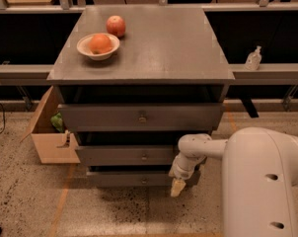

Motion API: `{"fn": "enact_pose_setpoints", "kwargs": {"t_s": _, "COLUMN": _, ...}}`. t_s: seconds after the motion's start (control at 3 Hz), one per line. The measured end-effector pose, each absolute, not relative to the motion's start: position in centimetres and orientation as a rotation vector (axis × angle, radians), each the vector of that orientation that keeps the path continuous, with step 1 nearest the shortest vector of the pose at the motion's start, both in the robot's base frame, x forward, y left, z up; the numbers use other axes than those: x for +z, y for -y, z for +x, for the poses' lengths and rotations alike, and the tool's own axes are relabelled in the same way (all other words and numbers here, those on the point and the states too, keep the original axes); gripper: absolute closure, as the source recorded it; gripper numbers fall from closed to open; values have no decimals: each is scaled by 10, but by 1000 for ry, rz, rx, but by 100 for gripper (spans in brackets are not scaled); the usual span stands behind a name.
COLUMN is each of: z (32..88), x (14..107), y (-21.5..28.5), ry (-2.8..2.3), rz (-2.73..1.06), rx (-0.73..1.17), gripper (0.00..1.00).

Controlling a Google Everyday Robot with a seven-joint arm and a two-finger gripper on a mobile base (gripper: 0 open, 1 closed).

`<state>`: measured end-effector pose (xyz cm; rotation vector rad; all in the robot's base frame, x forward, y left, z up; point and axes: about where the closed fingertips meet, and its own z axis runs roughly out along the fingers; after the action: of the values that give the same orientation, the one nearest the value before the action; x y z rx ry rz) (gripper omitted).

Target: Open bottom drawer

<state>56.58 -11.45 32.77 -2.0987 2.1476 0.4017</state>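
The camera view looks down on a grey cabinet (215, 95) with three drawers, standing on a speckled floor (20, 201). The bottom drawer (124, 178) is the lowest and narrowest front, just above the floor, with a dark gap between it and the middle drawer (119, 155) above. Its small round knob (144, 180) sits at the centre of the front, well left of the tool.

The tool (178, 184) hangs at the right end of the bottom drawer's front, pointing down toward the floor, with a pale yellowish tip lowest. It is at or just in front of that corner; whether it touches the wood cannot be told, but it is open, not clenched. The white arm (260, 181) reaches in from the lower right, its wrist crossing the right end of the middle drawer.

The top drawer (90, 116) is the widest and tallest front. On the cabinet's top surface (164, 43) a white bowl (86, 49) holds an orange (100, 43), and an apple (116, 25) stands just behind the bowl. A cardboard box (45, 144) sits on the floor against the cabinet's left side. A small clear bottle (253, 58) stands on the ledge (272, 73) to the right.
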Motion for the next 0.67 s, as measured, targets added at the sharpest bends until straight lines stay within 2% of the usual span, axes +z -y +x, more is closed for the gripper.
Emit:
{"fn": "enact_pose_setpoints", "kwargs": {"t_s": 0.33, "z": 558, "x": 345, "y": 111, "ry": -2179, "rz": -2120, "rx": 436, "gripper": 37}}
{"fn": "enact_pose_setpoints", "kwargs": {"t_s": 0.67, "z": 547, "x": 347, "y": 112, "ry": -2205, "rz": -2111, "rx": 407, "gripper": 13}}
